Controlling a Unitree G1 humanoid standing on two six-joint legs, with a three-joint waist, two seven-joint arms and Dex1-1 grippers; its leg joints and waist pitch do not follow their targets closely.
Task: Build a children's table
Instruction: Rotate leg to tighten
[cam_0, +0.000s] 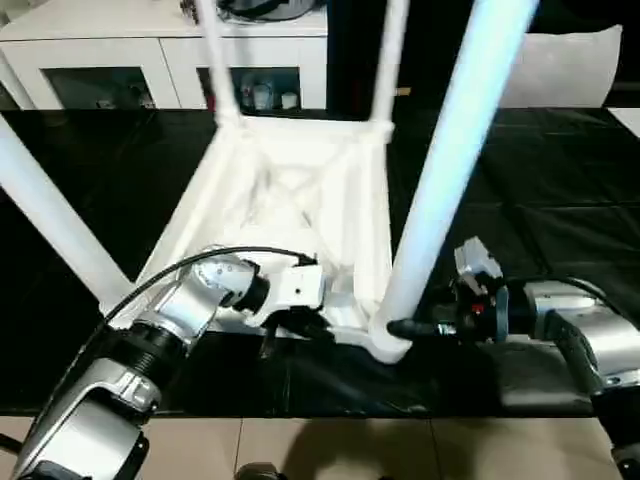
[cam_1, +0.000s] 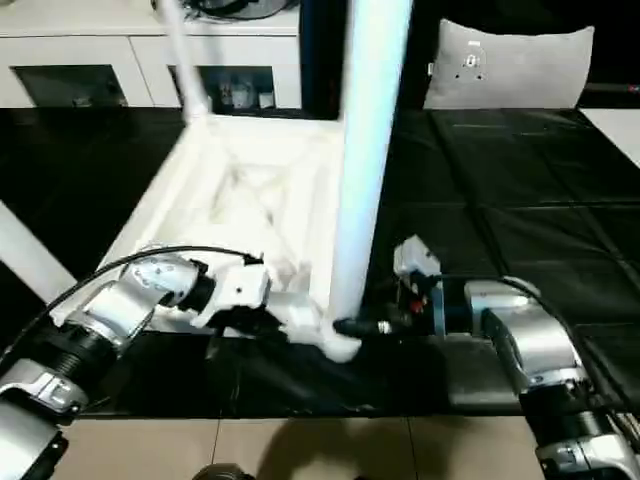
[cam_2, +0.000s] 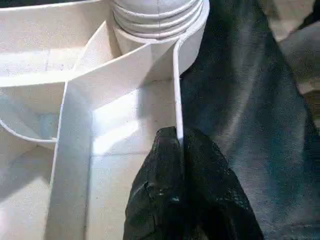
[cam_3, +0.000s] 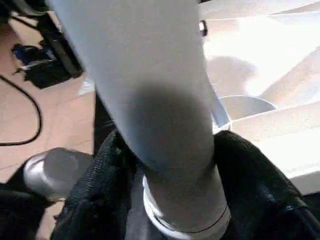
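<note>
The children's table lies upside down on the black work table, its white ribbed top (cam_0: 290, 190) facing up. Legs stand in the corner sockets: the near right leg (cam_0: 450, 170), the near left leg (cam_0: 50, 220) and two far legs (cam_0: 215, 60). My left gripper (cam_2: 181, 142) is shut on the thin front rim of the top (cam_2: 176, 90), close to the near right socket (cam_2: 155, 20). My right gripper (cam_0: 400, 328) comes in from the right at the base of the near right leg (cam_3: 155, 100), its black fingers (cam_3: 95, 175) pressed on either side of it.
The black work table (cam_0: 540, 200) ends at its front edge (cam_0: 350, 405) just below my grippers, with tiled floor beyond. A white cabinet with glass doors (cam_0: 160, 60) stands behind. A white cushion (cam_1: 510, 65) leans at the back right.
</note>
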